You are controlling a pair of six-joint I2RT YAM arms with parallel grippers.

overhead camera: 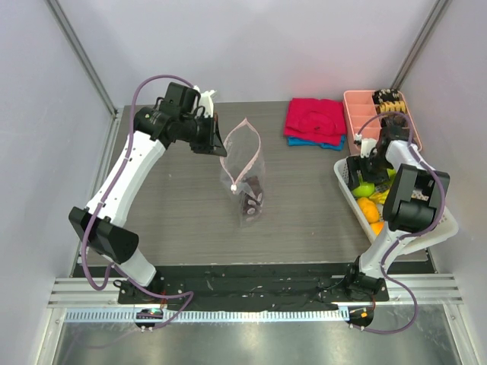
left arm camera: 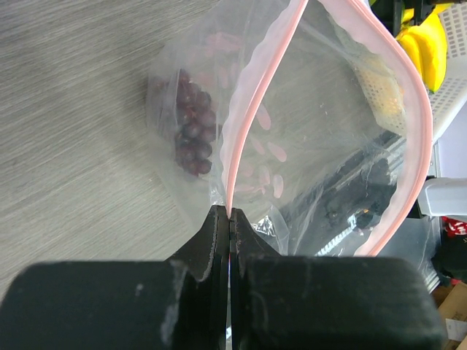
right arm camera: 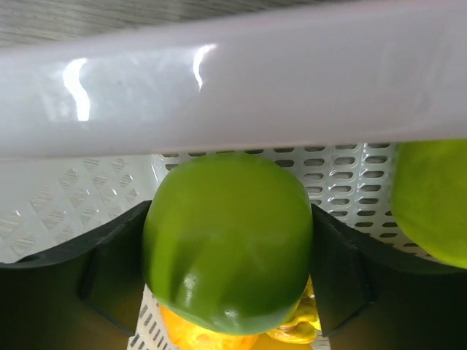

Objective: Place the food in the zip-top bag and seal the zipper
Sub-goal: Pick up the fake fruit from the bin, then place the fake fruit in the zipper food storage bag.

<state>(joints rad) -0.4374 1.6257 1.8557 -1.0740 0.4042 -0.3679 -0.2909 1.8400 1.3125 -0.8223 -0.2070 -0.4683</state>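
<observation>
The zip-top bag stands mid-tabletop, its zipper pinched in the clenched left tool. One grape bunch lies inside. In the white mesh basket, the right tool grasps one green fruit, with a second green fruit beside it. Two oranges share the basket.

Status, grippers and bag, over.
Left gripper shut on zipper, bag mouth open, grapes inside. Right gripper straddles green fruit in basket, grip unconfirmed. Nothing blocking.

Bright, even light — shadows faint. Glare spots streak the white basket rim — soft-focused, close to the lens.
</observation>
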